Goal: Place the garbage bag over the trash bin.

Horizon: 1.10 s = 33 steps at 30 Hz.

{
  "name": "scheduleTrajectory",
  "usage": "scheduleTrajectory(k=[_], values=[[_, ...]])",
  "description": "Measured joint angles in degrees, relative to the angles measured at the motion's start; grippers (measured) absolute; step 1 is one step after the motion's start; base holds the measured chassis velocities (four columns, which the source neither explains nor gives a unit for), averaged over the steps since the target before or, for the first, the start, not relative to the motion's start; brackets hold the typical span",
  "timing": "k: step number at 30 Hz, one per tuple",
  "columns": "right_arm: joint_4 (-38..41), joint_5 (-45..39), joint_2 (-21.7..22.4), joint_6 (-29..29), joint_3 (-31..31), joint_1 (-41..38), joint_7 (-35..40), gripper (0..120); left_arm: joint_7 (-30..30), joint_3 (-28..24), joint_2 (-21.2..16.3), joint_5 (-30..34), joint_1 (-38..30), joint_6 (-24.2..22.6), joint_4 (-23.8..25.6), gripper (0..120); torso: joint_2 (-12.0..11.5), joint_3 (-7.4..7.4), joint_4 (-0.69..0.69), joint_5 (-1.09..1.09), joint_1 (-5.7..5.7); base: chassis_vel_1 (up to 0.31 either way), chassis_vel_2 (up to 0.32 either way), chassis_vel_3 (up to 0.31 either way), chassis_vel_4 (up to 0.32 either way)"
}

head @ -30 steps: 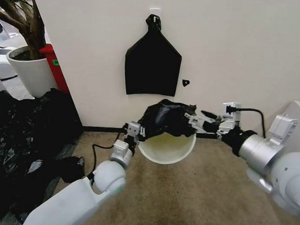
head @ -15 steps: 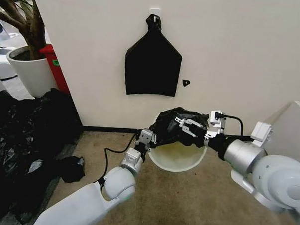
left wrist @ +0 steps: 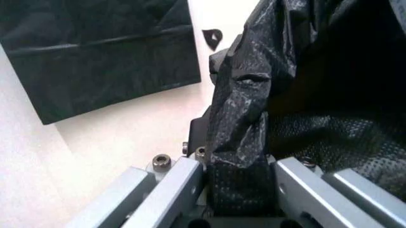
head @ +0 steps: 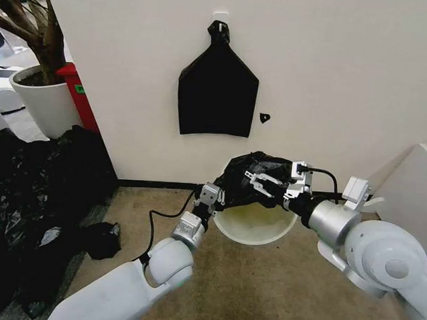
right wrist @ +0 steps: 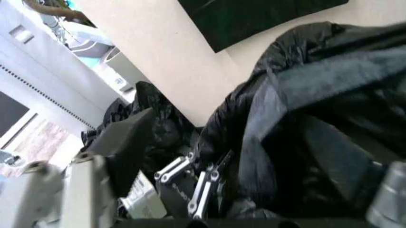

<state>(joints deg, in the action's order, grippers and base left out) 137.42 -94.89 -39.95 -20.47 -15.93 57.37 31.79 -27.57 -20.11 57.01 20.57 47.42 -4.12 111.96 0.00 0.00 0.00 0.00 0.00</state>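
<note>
Bag stretching over the bucket mouth, our left gripper pinching plastic.

Head view: we hold the garbage bag (head: 254,177) bunched above the far rim of the trash bin (head: 256,229), which stands on carpet by the wall; our left gripper (head: 213,193) pinches the bag's left edge, our right gripper (head: 263,182) is open at its right.
Left wrist view: left fingers (left wrist: 174,187) clamp a fold of film.
Right wrist view: black plastic is bunched between the right fingers (right wrist: 200,197).
We judge the thin film could tear or slip free if pulled apart unevenly, or the light bin could tip.
We can read no writing.

Bright, even light; perhaps blurred wrist views.
</note>
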Motion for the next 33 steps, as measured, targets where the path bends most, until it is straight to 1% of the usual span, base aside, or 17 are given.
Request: scheduleTrajectory(k=[2, 3, 4, 5, 9, 10, 14, 16, 17, 18, 19, 21, 25, 28, 30, 32, 33], values=[[-0.33, 0.17, -0.09, 0.00, 0.14, -0.12, -0.04, 67, 0.28, -0.25, -0.23, -0.41, 0.10, 0.16, 0.43, 0, 0.00, 0.00, 0.00, 0.00, 0.00, 0.000, 0.000, 0.000, 0.000], [-0.33, 0.17, -0.09, 0.00, 0.14, -0.12, -0.04, 67, 0.28, -0.25, -0.23, -0.41, 0.10, 0.16, 0.43, 0, 0.00, 0.00, 0.00, 0.00, 0.00, 0.000, 0.000, 0.000, 0.000], [-0.44, 0.21, -0.14, 0.00, 0.19, -0.12, -0.06, 64, 0.39, -0.30, -0.31, -0.56, 0.11, 0.26, 0.51, 0, 0.00, 0.00, 0.00, 0.00, 0.00, 0.000, 0.000, 0.000, 0.000], [-0.61, 0.26, -0.23, 0.00, 0.34, -0.13, -0.07, 57, 0.51, -0.32, -0.38, -0.70, 0.10, 0.36, 0.61, 0, 0.00, 0.00, -0.01, 0.00, 0.00, 0.000, 0.000, 0.000, 0.000], [-1.01, 0.73, -0.61, 0.00, 0.68, 0.06, -0.06, 42, 0.70, -0.25, -0.48, -0.53, -0.05, 0.48, 0.83, 0, 0.00, 0.00, 0.00, 0.00, 0.00, 0.000, 0.000, 0.000, 0.000], [-1.01, 0.73, -0.61, 0.00, 0.68, 0.06, -0.06, 42, 0.70, -0.25, -0.48, -0.53, -0.05, 0.48, 0.83, 0, 0.00, 0.00, 0.00, 0.00, 0.00, 0.000, 0.000, 0.000, 0.000], [-0.63, 0.94, -0.46, 0.07, 0.60, 0.61, -0.67, 26, 0.71, 0.21, -0.52, 0.82, 0.02, 0.48, 0.86, 0, 0.00, 0.00, 0.00, 0.00, 0.00, 0.000, 0.000, 0.000, 0.000], [-0.36, 0.97, -0.27, 0.10, 0.52, 0.68, -0.89, 21, 0.69, 0.32, -0.56, 1.52, 0.12, 0.44, 0.92, 0, 0.00, 0.00, 0.00, 0.00, 0.00, 0.000, 0.000, 0.000, 0.000], [-0.05, 0.97, -0.02, 0.13, 0.26, 0.78, -1.20, 14, 0.63, 0.48, -0.59, 2.46, 0.18, 0.27, 0.99, 0, 0.00, 0.00, 0.00, 0.00, 0.00, 0.000, 0.000, 0.000, 0.000], [-0.05, 0.97, -0.02, 0.13, 0.26, 0.78, -1.20, 14, 0.63, 0.48, -0.59, 2.46, 0.18, 0.27, 0.99, 0, 0.00, 0.00, 0.00, 0.00, 0.00, 0.000, 0.000, 0.000, 0.000], [0.07, 0.95, 0.12, 0.22, 0.13, 0.86, -1.42, 11, 0.59, 0.54, -0.59, 2.77, 0.19, 0.18, 1.01, 0, 0.00, 0.00, 0.00, 0.00, 0.00, 0.000, 0.000, 0.000, 0.000], [0.28, 0.80, 0.25, 0.50, -0.07, 1.06, -1.99, 0, 0.63, 0.68, -0.47, 3.14, 0.19, 0.02, 1.02, 0, 0.00, 0.00, 0.00, 0.00, 0.00, 0.000, 0.000, 0.000, 0.000], [0.51, 0.58, 0.09, 1.07, 0.01, 1.15, -2.61, 0, 0.68, 0.67, -0.13, 3.70, 0.20, -0.18, 0.93, 0, 0.00, 0.00, 0.00, 0.00, 0.00, 0.000, 0.000, 0.000, 0.000], [0.95, 0.02, -0.11, 1.95, 0.03, 1.62, -3.74, 0, 0.64, 0.61, -0.02, 5.25, 0.33, -0.83, 0.91, 0, 0.00, 0.00, 0.00, 0.00, 0.00, 0.000, 0.000, 0.000, 0.000], [1.01, 0.20, -0.11, 2.60, 0.00, 2.27, -5.44, 0, 0.46, 0.62, 0.02, 6.82, 0.41, -1.37, 0.93, 0, 0.00, 0.00, 0.00, 0.00, 0.00, 0.000, 0.000, 0.000, 0.000], [0.90, 1.33, 0.28, 3.45, -0.49, 3.59, -9.36, 0, -0.37, 0.88, 0.07, 9.94, 0.50, -2.29, 0.98, 0, 0.00, 0.00, -0.01, 0.00, 0.00, 0.000, 0.000, 0.000, 0.000], [0.90, 1.33, 0.28, 3.45, -0.49, 3.59, -9.36, 0, -0.37, 0.88, 0.07, 9.94, 0.50, -2.29, 0.98, 0, 0.00, 0.00, -0.01, 0.00, 0.00, 0.000, 0.000, 0.000, 0.000]])
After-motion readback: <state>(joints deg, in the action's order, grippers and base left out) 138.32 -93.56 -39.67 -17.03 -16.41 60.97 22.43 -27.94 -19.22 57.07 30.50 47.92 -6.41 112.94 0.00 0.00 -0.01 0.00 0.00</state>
